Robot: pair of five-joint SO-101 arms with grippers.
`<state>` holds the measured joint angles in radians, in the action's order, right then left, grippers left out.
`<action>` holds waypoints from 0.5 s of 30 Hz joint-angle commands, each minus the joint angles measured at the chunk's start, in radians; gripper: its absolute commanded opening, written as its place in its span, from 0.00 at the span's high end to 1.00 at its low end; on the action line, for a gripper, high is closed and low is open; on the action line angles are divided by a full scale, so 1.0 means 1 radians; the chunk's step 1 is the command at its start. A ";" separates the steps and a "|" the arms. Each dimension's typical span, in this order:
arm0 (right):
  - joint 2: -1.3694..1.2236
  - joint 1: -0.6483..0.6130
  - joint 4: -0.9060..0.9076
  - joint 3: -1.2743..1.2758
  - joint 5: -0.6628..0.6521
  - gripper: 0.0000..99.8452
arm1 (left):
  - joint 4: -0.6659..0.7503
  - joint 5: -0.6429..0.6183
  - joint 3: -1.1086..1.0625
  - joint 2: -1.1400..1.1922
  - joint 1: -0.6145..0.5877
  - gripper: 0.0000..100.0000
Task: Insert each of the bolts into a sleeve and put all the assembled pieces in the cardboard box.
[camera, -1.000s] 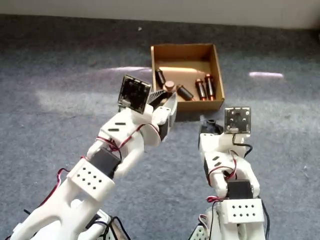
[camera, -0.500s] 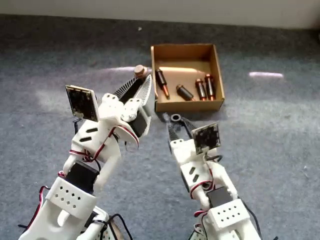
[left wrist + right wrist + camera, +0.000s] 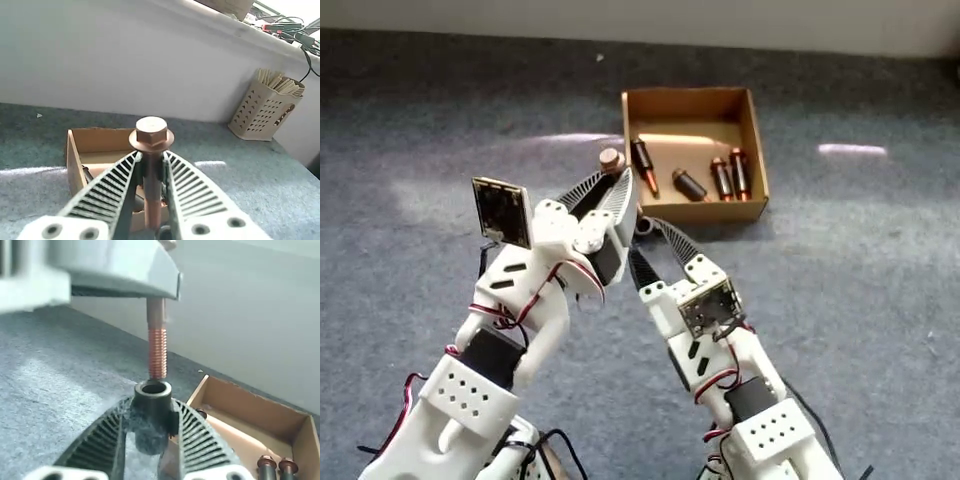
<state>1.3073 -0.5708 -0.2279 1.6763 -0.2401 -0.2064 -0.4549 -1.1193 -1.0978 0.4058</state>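
Observation:
My left gripper [image 3: 150, 167] is shut on a copper bolt [image 3: 151, 150], held upright with its hex head [image 3: 612, 160] on top. My right gripper [image 3: 150, 422] is shut on a black sleeve [image 3: 151, 407] whose open bore faces up. The bolt's threaded tip [image 3: 158, 357] hangs just above that bore, nearly lined up with it. In the high view both grippers meet just in front of the cardboard box [image 3: 756, 140], the right gripper [image 3: 645, 235] under the left gripper [image 3: 608, 190]. Several assembled pieces [image 3: 724, 178] lie inside the box.
Grey carpet [image 3: 860, 270] spreads all around the box and the arms. A pale wall stands behind the box in the left wrist view, with a perforated beige holder [image 3: 265, 112] to one side.
The right gripper has swung left and up with the sleeve to sit under the bolt. The left gripper, first over the box, pulled back left and now holds the bolt above the sleeve.

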 commanded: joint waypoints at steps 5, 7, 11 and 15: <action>0.012 -0.007 -0.028 0.097 -0.012 0.99 | 0.028 -0.006 -0.001 -0.028 0.045 0.99; 0.012 0.001 -0.028 0.097 -0.012 0.99 | 0.029 -0.006 0.001 -0.028 0.047 0.99; 0.010 0.028 -0.028 0.097 -0.012 0.99 | 0.026 -0.006 0.010 -0.059 0.047 0.99; 0.010 0.030 -0.027 0.097 -0.012 0.99 | 0.023 -0.008 0.007 -0.156 0.071 0.99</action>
<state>1.3073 -0.5631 -0.2294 1.6763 -0.2401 -0.2064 -0.4565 -1.1377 -1.1531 0.4196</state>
